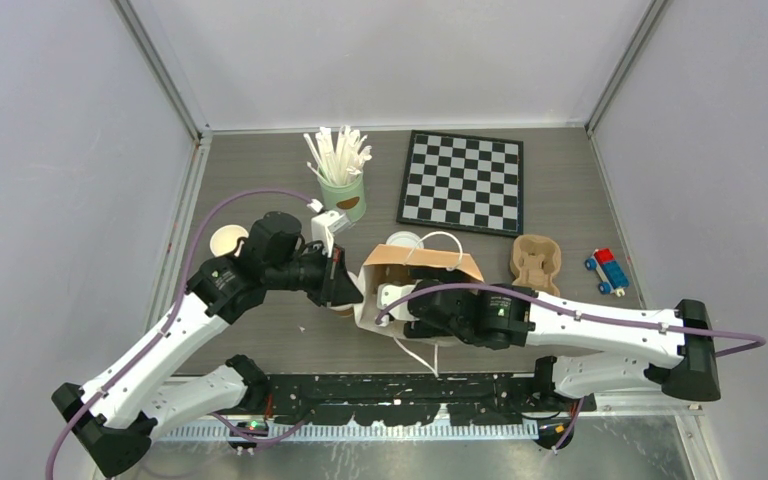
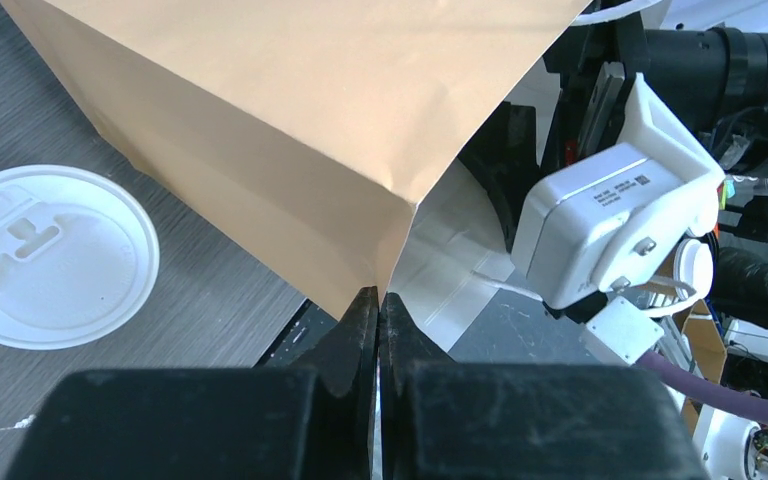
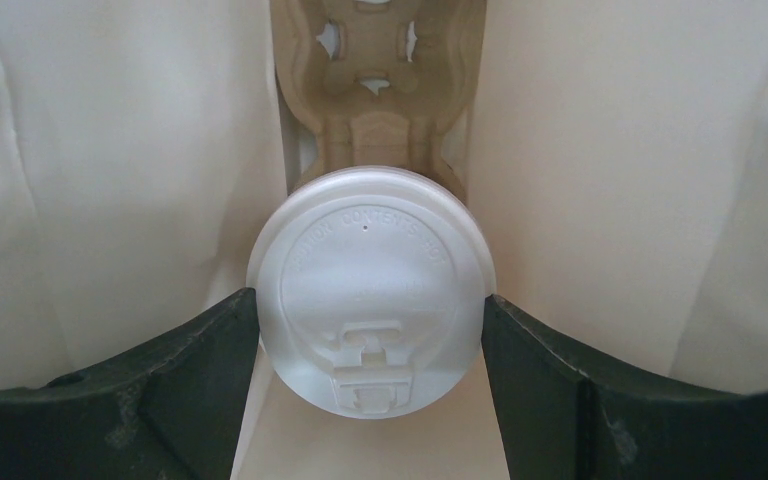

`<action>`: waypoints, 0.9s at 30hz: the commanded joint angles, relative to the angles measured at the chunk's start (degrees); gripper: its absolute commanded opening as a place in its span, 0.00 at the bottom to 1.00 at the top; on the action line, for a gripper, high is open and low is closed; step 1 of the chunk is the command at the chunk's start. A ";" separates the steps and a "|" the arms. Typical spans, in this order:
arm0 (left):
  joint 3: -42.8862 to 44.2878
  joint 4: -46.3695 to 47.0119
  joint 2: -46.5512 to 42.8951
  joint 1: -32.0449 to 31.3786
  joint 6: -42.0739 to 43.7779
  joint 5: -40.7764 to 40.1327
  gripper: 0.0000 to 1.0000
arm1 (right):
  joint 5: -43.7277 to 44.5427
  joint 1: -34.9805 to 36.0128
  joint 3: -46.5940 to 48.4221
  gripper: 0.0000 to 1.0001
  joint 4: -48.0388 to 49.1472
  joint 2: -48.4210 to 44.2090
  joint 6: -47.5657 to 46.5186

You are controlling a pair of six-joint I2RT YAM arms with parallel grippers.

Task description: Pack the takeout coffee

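The job looks about half done. In the middle of the worktop (image 1: pixel 260 170) a paper bag (image 2: pixel 290 130) has its mouth turned upward. The left gripper (image 2: pixel 380 300) is clenched on a corner of the bag's rim and holds it open. The right gripper (image 3: pixel 370 303) reaches inside the bag, its fingers pressed against either side of a lidded cup (image 3: pixel 368 290) — grasping it, as far as the wrist view shows. The cup hangs just in front of a pulp tray (image 3: pixel 375 100) that lies deeper in the bag, and it does not appear to be seated in a pocket yet.

Left to do, by my reading: set this cup down and let go, then deal with the other one. The open cup (image 1: pixel 228 240) stands uncovered near the left edge, behind the left arm. A loose lid (image 2: pixel 55 258) lies flat on the worktop just beside the bag's far side.

Much is hidden. The overhead view shows nothing inside the bag, and the cup's tan body is masked by its own lid. A second pulp tray (image 1: pixel 536 262) sits toward the right edge — whether it has a part in the packing, I cannot tell.
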 commanded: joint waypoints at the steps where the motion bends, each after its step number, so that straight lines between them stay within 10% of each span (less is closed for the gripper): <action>1: -0.81 3.44 -1.59 0.26 -0.33 2.42 0.00 | -0.23 -0.53 0.04 0.79 1.00 -0.83 -2.60; 27: -1.35 3.00 -1.41 0.09 -0.45 3.79 0.00 | -7.10 -5.45 -3.03 0.79 8.15 3.81 -6.84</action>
